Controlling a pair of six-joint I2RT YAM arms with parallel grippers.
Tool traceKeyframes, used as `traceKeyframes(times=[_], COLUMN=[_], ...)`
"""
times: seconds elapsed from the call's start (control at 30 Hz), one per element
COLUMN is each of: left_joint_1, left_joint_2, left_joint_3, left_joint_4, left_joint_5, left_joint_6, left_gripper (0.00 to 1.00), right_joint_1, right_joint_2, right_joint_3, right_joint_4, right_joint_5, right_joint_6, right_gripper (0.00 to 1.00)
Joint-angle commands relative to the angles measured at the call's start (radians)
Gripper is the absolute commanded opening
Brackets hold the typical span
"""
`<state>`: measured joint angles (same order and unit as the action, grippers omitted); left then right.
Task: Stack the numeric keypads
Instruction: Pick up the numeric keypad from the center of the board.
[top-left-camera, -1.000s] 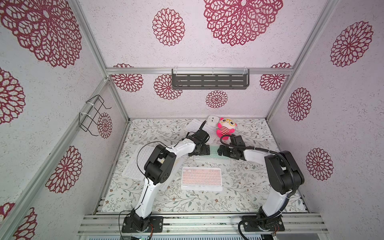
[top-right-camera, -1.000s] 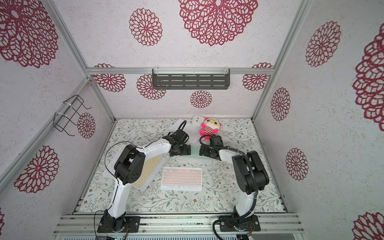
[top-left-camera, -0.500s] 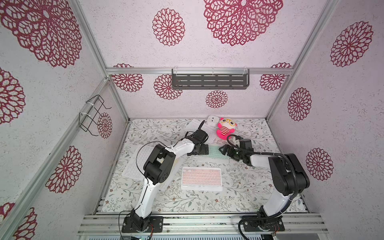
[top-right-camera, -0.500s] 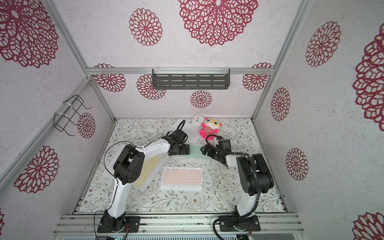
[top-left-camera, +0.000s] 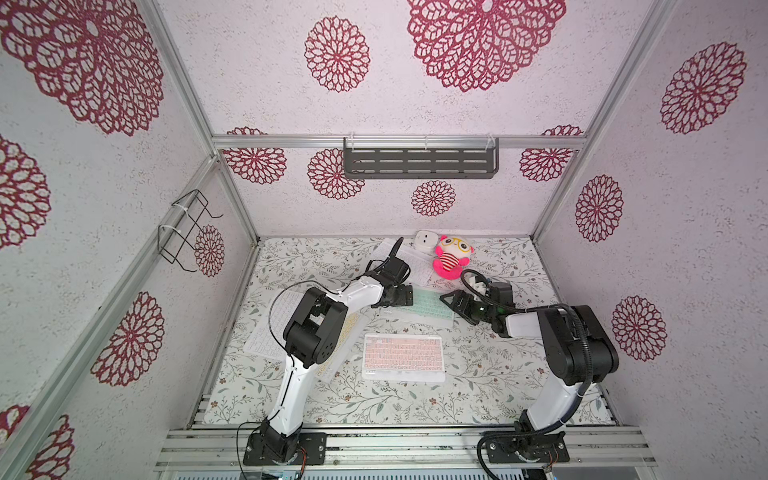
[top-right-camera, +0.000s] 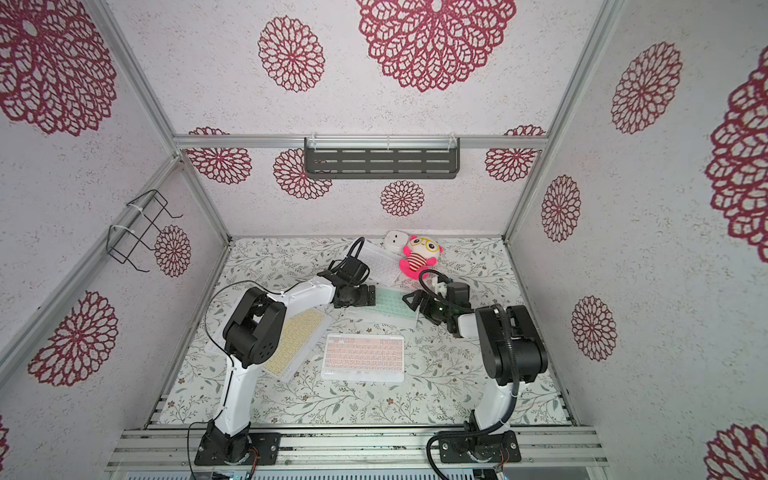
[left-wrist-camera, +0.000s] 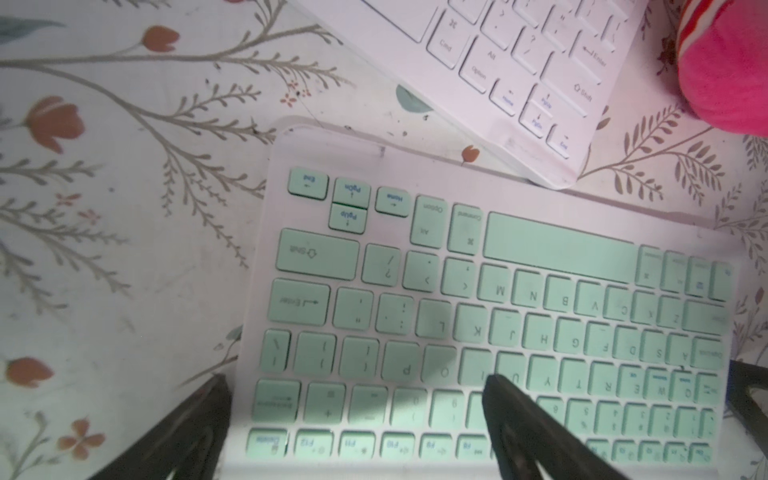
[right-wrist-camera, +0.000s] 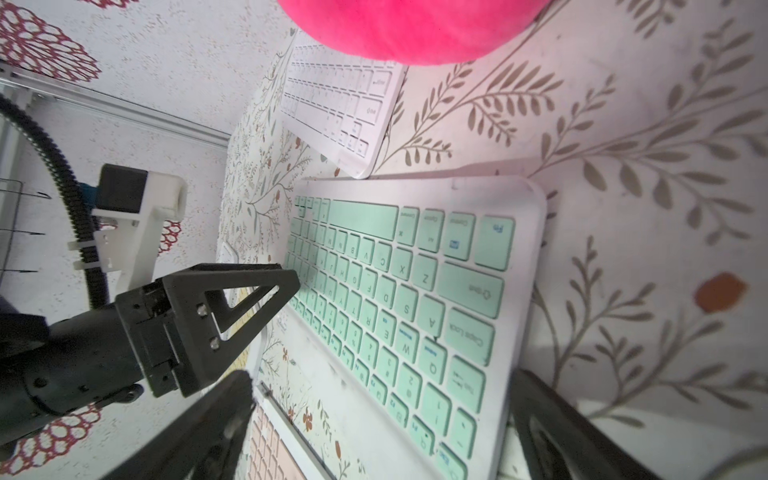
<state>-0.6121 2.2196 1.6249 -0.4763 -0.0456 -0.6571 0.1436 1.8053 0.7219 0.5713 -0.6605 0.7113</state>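
A mint-green keypad (top-left-camera: 428, 306) lies flat mid-table, also seen in the left wrist view (left-wrist-camera: 478, 291) and the right wrist view (right-wrist-camera: 399, 291). My left gripper (top-left-camera: 404, 296) (left-wrist-camera: 357, 415) is open at its left end, one finger over the keys and one beside the edge. My right gripper (top-left-camera: 451, 305) (right-wrist-camera: 386, 415) is open, and the keypad's right end lies between its fingers. A pink keypad (top-left-camera: 403, 357) sits nearer the front. A pale-yellow keypad (top-right-camera: 297, 340) and a white keypad (top-left-camera: 268, 332) lie partly under the left arm. Another white keypad (top-left-camera: 417, 266) lies at the back.
A pink plush toy (top-left-camera: 451, 259) and a small white cube (top-left-camera: 424, 241) sit at the back, close behind the mint keypad. A dark shelf (top-left-camera: 419, 160) hangs on the rear wall and a wire basket (top-left-camera: 187, 232) on the left wall.
The right arm's wrist has turned at the mint keypad's right end. The left arm has barely moved. Both grippers stayed open.
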Motion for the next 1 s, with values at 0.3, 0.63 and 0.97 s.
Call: traceKeyframes(times=[0.3,0.63,0.97], left_joint_1=[-0.051,-0.038,-0.013], left_joint_2=[0.078,0.074,0.042], left_joint_3=[-0.060,-0.071,-0.113], left_joint_4=[0.102,0.101,0.120], left_joint_5=[0.292,0.279,0.248], left_joint_6=[-0.020,-0.018,-0.035], left_gripper=[0.98,0.98,0.97], right_joint_1=[0.020,0.010,0.001], right_joint_2=[0.208,0.192,0.017], right_joint_3=[-0.081,-0.067,-0.022], right_joint_4=[0.659,0.508,0.076], right_joint_5=[-0.358,-0.315,-0.139], right_joint_6=[0.456,0.364,0.094], right_gripper=[0.99,0.98,0.70])
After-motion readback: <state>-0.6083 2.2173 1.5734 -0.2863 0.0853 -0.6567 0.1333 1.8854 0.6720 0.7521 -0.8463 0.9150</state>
